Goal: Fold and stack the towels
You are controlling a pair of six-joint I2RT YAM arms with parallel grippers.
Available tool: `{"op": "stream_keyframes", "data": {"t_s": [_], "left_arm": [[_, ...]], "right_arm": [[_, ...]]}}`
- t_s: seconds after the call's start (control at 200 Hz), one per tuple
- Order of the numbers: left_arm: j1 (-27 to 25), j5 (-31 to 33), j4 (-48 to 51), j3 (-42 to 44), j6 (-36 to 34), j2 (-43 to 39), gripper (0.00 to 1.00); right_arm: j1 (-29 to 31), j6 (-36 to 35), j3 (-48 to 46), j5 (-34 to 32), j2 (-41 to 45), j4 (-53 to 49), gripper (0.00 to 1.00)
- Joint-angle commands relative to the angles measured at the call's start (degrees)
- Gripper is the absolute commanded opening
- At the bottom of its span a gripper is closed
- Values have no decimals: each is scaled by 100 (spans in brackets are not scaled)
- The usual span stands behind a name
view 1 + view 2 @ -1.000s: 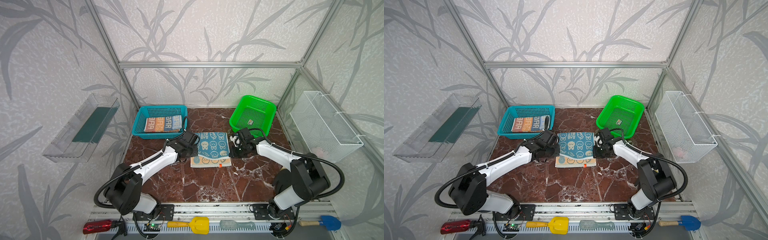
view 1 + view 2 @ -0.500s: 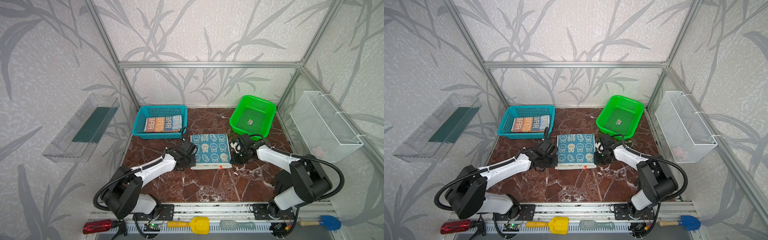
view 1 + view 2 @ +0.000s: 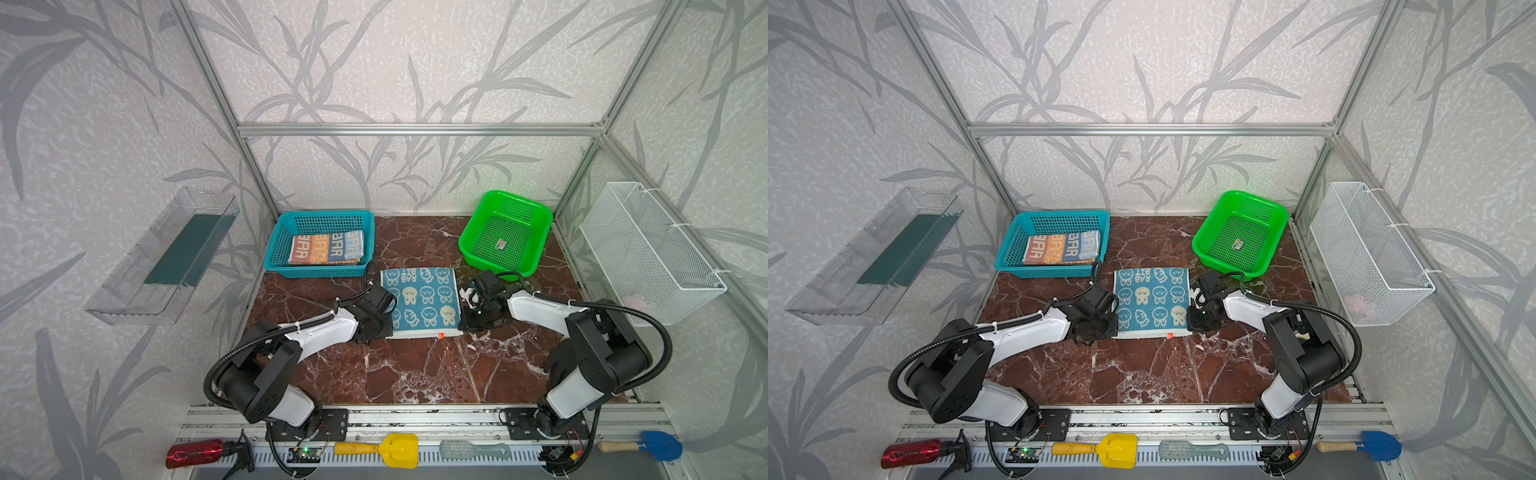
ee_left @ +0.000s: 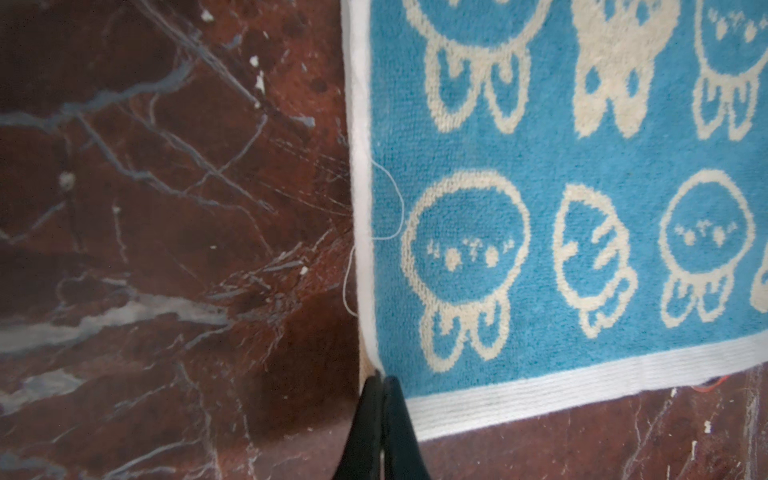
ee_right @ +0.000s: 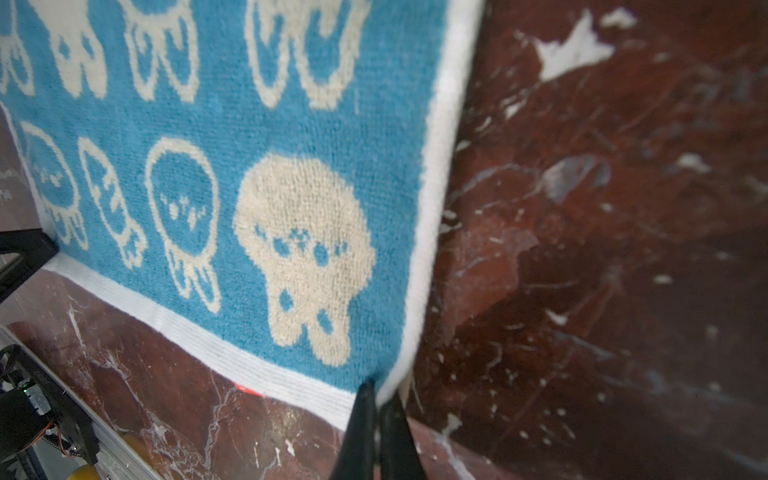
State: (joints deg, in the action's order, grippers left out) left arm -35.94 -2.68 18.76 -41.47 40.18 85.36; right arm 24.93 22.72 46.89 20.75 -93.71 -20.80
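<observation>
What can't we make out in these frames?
- Under the blue towel: covered in every view; only an orange sliver shows at its near edge.
- Label in the green basket: too small, both top views.
- Pink thing in the wire basket: blurred behind mesh.
- Layers pinched by left claw and right claw: wrist views, fingers cover the corners.

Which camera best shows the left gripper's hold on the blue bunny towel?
The left wrist view: close up, the left gripper is shut on the blue towel at its white-bordered corner. In both top views the gripper's own body hides that pinch. The right wrist view shows mainly the other near corner, in the right gripper.
</observation>
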Motion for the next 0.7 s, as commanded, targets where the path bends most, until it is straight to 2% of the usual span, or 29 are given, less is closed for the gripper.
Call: {"op": "stream_keyframes", "data": {"t_s": [0.0, 0.435, 0.695], "left_arm": [[-30, 88, -22, 108, 121, -33, 0], [-41, 191, 12, 22, 25, 205, 0], [-20, 733, 993, -955, -389, -338, 0]], "right_arm": [[-1, 14, 13, -218, -195, -47, 1], [7, -20, -33, -303, -123, -78, 3], [0, -141, 543, -435, 490, -689, 3]]}}
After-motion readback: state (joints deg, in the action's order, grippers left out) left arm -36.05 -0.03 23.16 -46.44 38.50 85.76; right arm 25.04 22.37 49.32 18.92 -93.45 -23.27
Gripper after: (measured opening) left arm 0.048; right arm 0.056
